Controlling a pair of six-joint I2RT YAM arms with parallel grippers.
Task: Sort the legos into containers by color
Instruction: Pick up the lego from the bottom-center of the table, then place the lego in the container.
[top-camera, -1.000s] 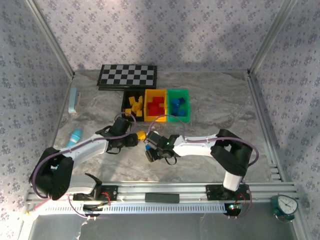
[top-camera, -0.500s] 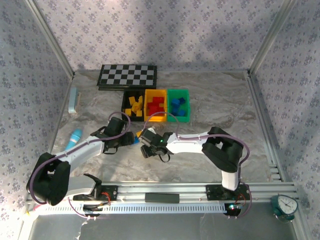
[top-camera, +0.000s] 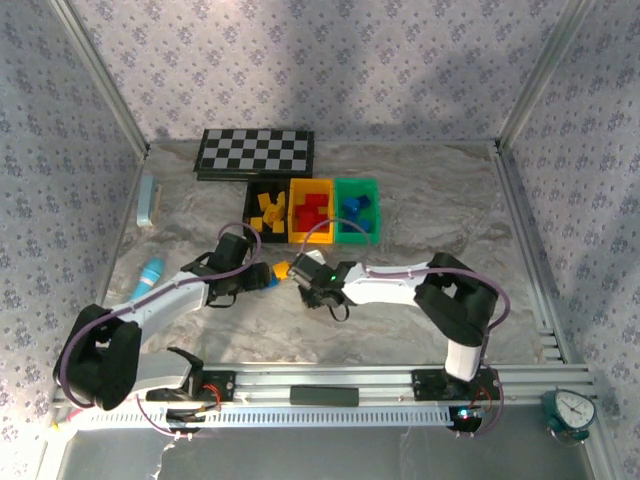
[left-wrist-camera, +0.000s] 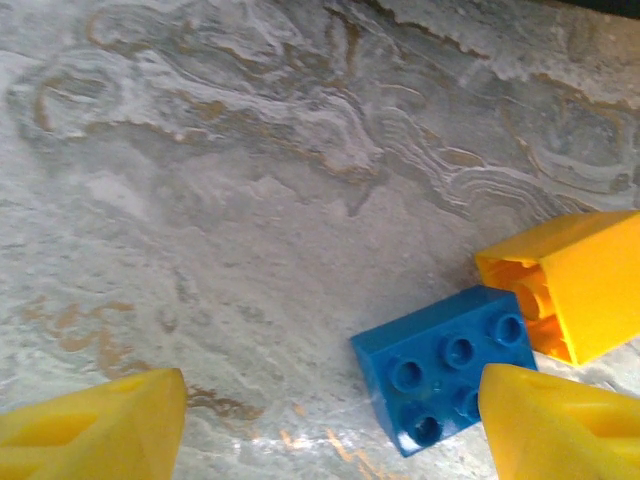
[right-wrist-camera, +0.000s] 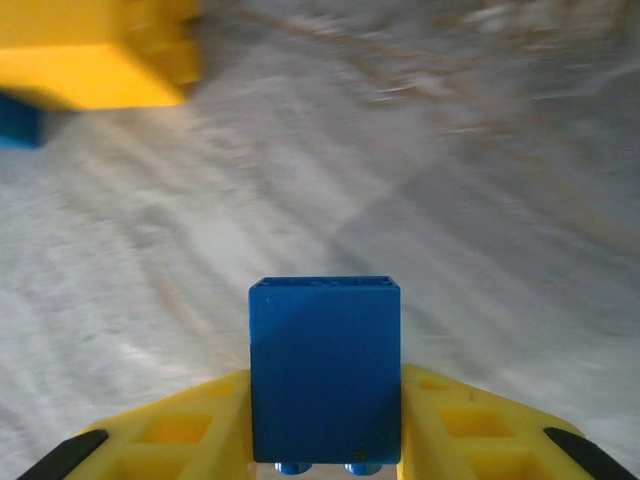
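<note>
My right gripper (right-wrist-camera: 325, 400) is shut on a blue lego (right-wrist-camera: 325, 350) that stands upright between its yellow fingers, above the marble table. A yellow-orange lego (right-wrist-camera: 100, 50) lies ahead of it at the upper left. My left gripper (left-wrist-camera: 330, 430) is open just above the table, with a second blue lego (left-wrist-camera: 445, 365) lying studs up by its right finger (left-wrist-camera: 560, 425). The yellow-orange lego (left-wrist-camera: 570, 285) lies just beyond that one. From above, the two grippers (top-camera: 262, 282) (top-camera: 298, 275) nearly meet around the yellow-orange lego (top-camera: 283, 268). Behind stand the black (top-camera: 248, 205), yellow (top-camera: 311, 239) and green (top-camera: 357, 238) containers.
A checkerboard (top-camera: 255, 152) lies behind the containers. A pale blue block (top-camera: 148, 200) and a cyan tube (top-camera: 150, 272) lie along the left side. Metal frame rails border the table on both sides and at the near edge.
My right gripper has closed on the blue lego and moved away from the near edge toward the yellow-orange lego. My left gripper has stayed open and has hardly moved.
</note>
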